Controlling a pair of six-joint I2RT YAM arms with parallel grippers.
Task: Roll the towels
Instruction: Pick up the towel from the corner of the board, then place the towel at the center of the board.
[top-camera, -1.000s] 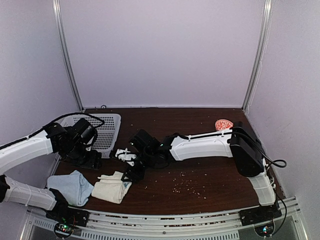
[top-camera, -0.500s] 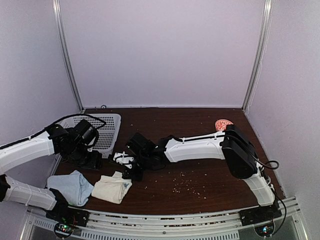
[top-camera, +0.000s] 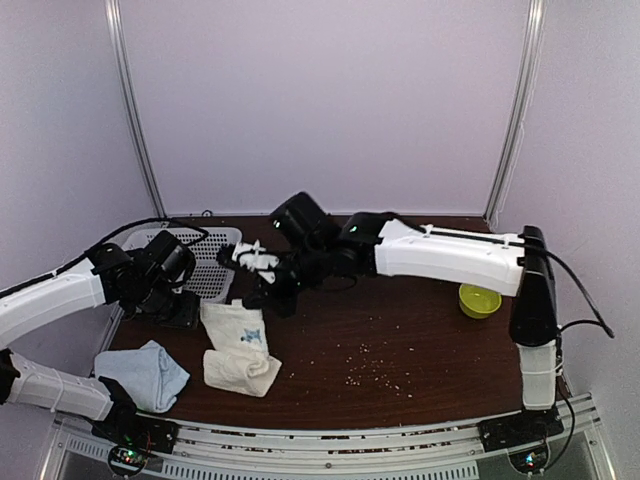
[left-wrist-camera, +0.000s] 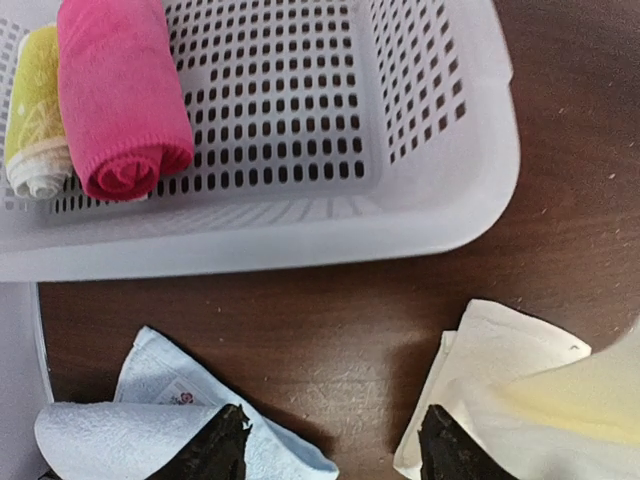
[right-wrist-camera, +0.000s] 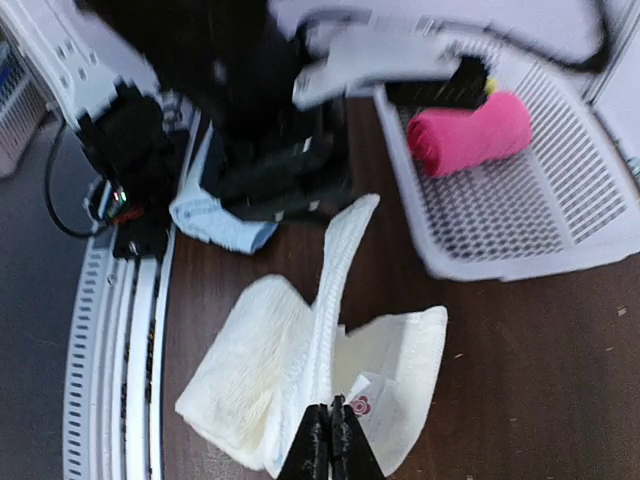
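Since the right tool (right-wrist-camera: 330, 440) is pinched tight on an edge of the cream towel (top-camera: 238, 345), just in front of the basket (left-wrist-camera: 300, 235), that thin hold could slip. Left tool (left-wrist-camera: 330, 450), jaws apart, holds nothing.

Cream towel (left-wrist-camera: 505, 372) — cut off by right, bottom edges.

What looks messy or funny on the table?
Tiny pale crumbs lie scattered over the brown table near the front. The cream towel is half unfolded and rumpled, one edge pinched by the right gripper.
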